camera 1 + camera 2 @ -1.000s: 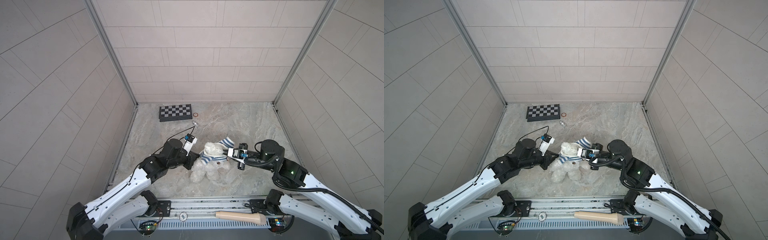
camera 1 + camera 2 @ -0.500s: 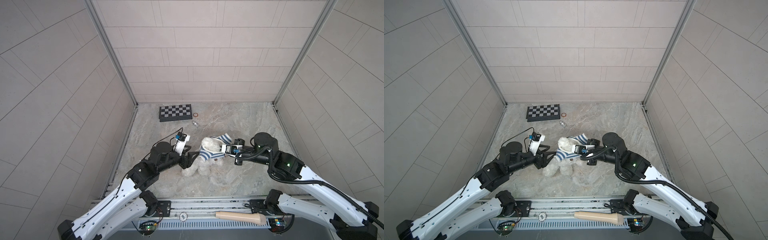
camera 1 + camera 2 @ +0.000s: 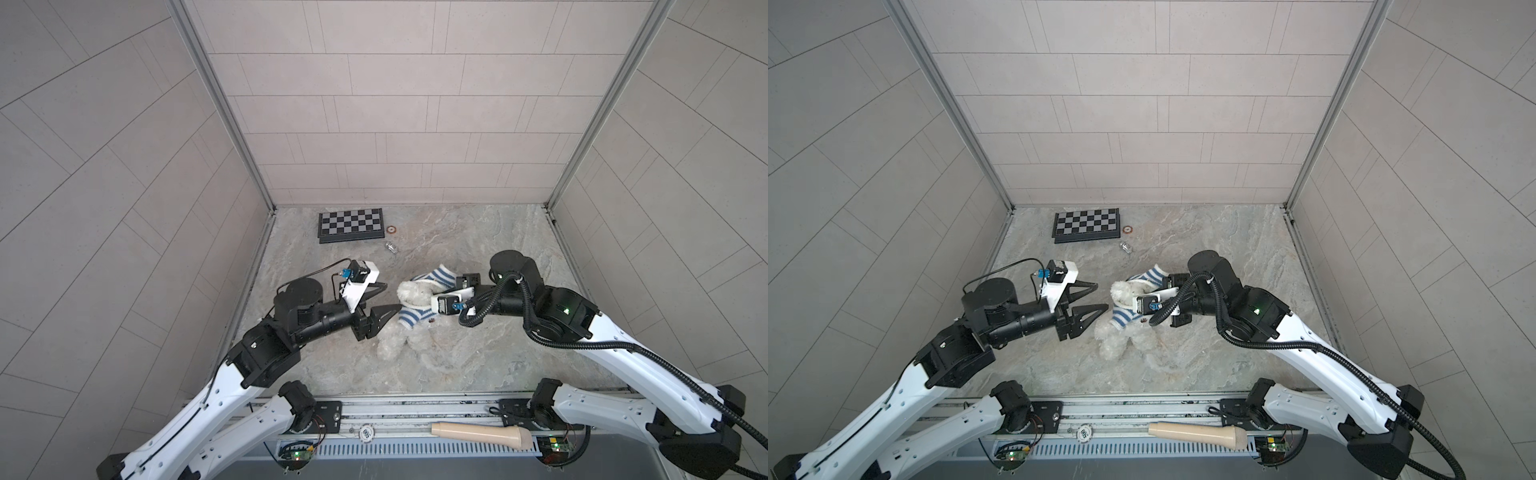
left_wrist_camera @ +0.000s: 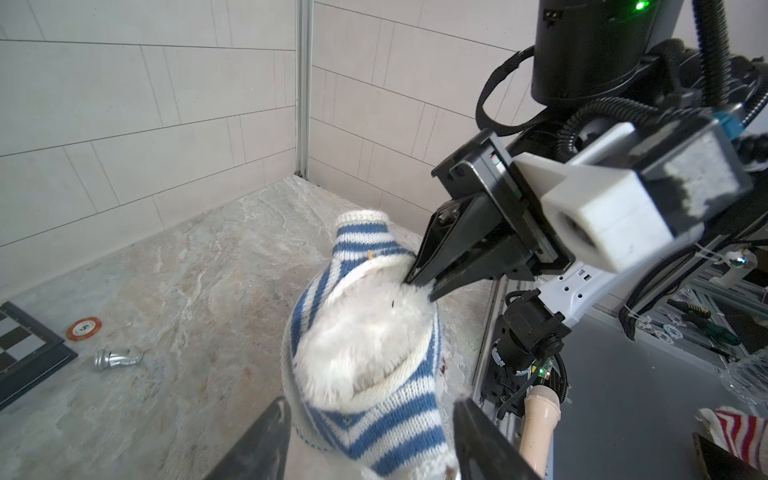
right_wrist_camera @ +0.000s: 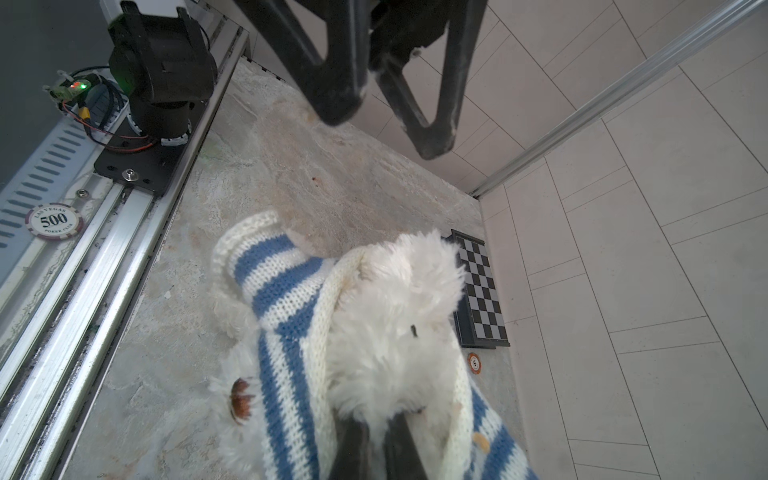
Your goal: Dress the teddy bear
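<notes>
Pale tiled walls [image 3: 395, 124] box in a marbled grey surface [image 3: 478, 361], and near its middle lies the bear [image 3: 410, 291], head toward the back wall and legs toward the front rail [image 3: 415, 409]. A blue-and-white striped sweater [image 3: 409, 321] is bunched around its neck and shoulders. The fluffy head pokes out through the collar, one sleeve sticks out toward the back, and the belly and legs below the hem are bare fur. From the right wrist view a brown pad [image 5: 241, 400] shows on a paw just under the knit. The right claw [image 4: 419, 287] comes in from the right and is clenched right at the collar's rim against the head; whether it nips knit, fur or both I cannot tell. The left claw [image 3: 391, 297] stands released, jaws spread wide, just beside the head on the left, and in both top views it looks just clear of bear and sweater. Back by the wall a chessboard [image 3: 350, 224] lies flat, with a chip [image 3: 391, 229] just off its right end. A small silver chess piece [image 3: 391, 246] lies on its side a little nearer the bear. Down front, a beige handle [image 3: 482, 432] rests across the rail, and a second chip [image 5: 54, 221], marked 500, sits there too.
</notes>
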